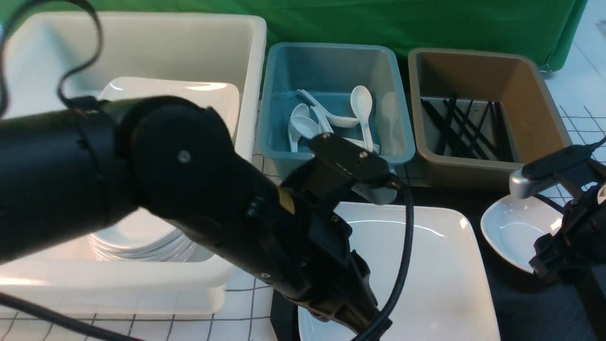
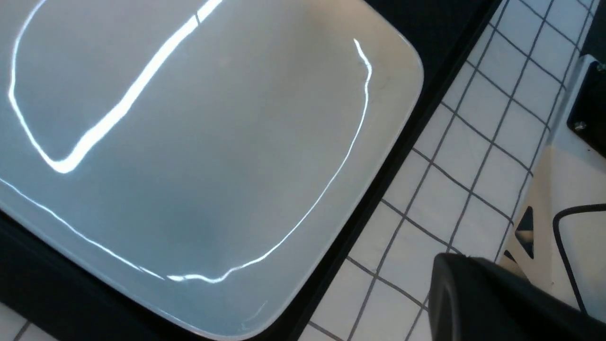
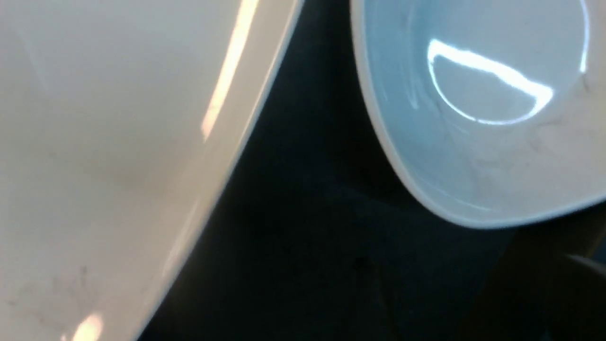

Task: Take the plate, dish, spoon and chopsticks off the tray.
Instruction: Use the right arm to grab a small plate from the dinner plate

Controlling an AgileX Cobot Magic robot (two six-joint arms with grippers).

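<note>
Front view: I am poising my closed left hand (image 1: 358, 326) above the plate (image 1: 435, 274), likely to clear it; the dish (image 1: 516, 232) is lying just beside my right hand (image 1: 563, 253), whose spread I cannot tell.

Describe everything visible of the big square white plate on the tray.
The plate is large, square with rounded corners, glossy white, ceramic-looking, with a shallow raised rim. It is empty and lies flat on the black tray, apart from the small dish to its right. The left arm hides its near-left part.
</note>
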